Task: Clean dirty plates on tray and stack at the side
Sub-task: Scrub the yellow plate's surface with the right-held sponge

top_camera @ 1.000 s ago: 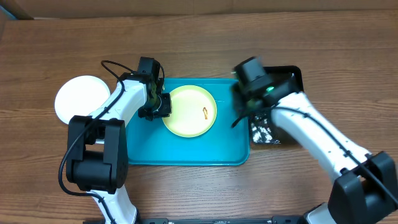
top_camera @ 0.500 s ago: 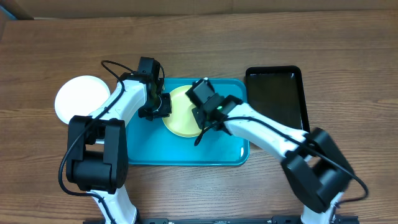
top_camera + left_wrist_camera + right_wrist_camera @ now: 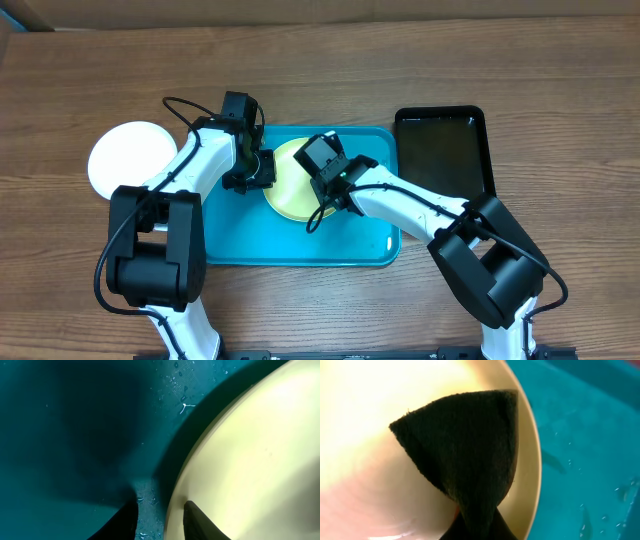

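On a wooden table [image 3: 560, 80], the turquoise tray [image 3: 250, 235] holds one plate only, the pale yellow-green plate [image 3: 285, 195], which lies flat in its upper middle, with the smaller black tray [image 3: 440, 150] bare just beside the turquoise one on the right. A white plate [image 3: 128, 158] sits off the tray on the table to the left, which suggests that the side stack is begun; whether a second plate lies beneath it cannot be told from above, and no third plate shows elsewhere. The left gripper [image 3: 260, 170] is down at the yellow-green plate's left edge, where its fingers [image 3: 197, 522] straddle the rim, one over the plate and one over the tray floor, though whether they pinch the rim or merely bracket it cannot be told. The right gripper [image 3: 325, 185] is closed on a black cloth [image 3: 465, 445] that hangs as a folded wedge onto the plate near its right rim, so the wiping looks to be under way. Any smear is hidden by the cloth. Water droplets [image 3: 182, 372] bead the tray floor by the plate. Left to do, by this reading: finish wiping this plate, then lift it across to the white one.
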Controlling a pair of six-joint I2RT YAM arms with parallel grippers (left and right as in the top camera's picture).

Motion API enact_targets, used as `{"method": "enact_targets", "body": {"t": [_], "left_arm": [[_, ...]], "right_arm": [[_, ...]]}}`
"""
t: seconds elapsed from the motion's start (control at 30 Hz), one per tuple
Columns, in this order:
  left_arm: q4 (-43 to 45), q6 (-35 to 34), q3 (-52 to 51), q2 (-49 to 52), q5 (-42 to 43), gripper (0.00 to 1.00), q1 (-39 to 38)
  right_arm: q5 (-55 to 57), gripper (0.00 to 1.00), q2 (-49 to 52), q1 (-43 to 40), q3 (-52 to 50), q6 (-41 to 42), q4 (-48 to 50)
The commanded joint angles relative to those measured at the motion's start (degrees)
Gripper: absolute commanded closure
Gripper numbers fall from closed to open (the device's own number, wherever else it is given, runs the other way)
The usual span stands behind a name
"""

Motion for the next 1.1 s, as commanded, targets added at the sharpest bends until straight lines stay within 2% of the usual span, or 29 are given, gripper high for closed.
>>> {"method": "enact_targets", "body": {"t": [0.0, 0.1, 0.33, 0.43, 0.67, 0.97, 1.07], "left_arm": [[0.2, 0.3, -0.1, 0.9, 0.7, 0.68, 0.0], [0.2, 0.3, -0.1, 0.9, 0.7, 0.67, 0.0], [0.2, 0.3, -0.1, 0.9, 0.7, 0.67, 0.0], [0.2, 0.3, -0.1, 0.9, 0.7, 0.67, 0.0], [0.2, 0.3, -0.1, 0.9, 0.7, 0.67, 0.0], [0.2, 0.3, -0.1, 0.9, 0.7, 0.67, 0.0], [0.2, 0.3, -0.1, 0.9, 0.7, 0.67, 0.0]], "right_arm": [[2.1, 0.96, -2.6, -0.2, 2.6, -1.2, 0.0], [2.3, 0.93, -2.2, -0.5, 2.6, -1.1, -1.2], [2.4, 0.60, -0.2, -0.9, 2.6, -1.2, -1.8], [3.4, 0.57, -0.2, -0.9, 2.6, -1.2, -1.1], [3.3, 0.59, -0.2, -1.1, 2.5, -1.2, -0.7], [-1.4, 0.95, -0.1, -2.0, -0.9, -0.5, 1.9], [-6.0, 0.96, -0.1, -2.0, -2.0, -0.5, 2.4]]}}
